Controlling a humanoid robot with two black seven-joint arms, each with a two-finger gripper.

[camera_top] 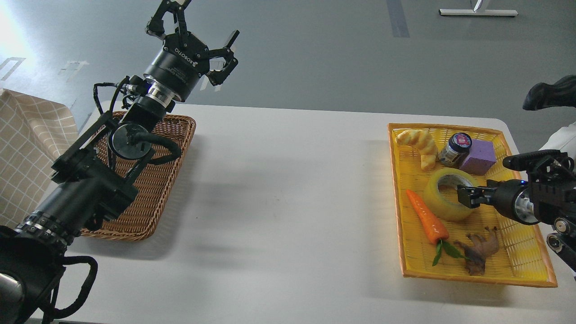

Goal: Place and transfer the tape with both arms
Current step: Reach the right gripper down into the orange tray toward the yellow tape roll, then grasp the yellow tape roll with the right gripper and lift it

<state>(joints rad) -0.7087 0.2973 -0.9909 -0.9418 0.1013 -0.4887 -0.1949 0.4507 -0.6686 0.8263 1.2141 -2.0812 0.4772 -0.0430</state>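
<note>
The tape is a yellowish roll with a grey-white core, lying flat in the yellow tray at the right. My right gripper comes in from the right and sits at the roll's right wall. Its fingers are dark and close together, and I cannot tell whether they grip the wall. My left gripper is raised high above the far left of the table, behind the wicker basket. Its fingers are spread open and empty.
The tray also holds a croissant, a small jar, a purple block, a carrot and a brown toy figure, all close around the tape. A checked cloth lies at the left edge. The white table spans between basket and tray.
</note>
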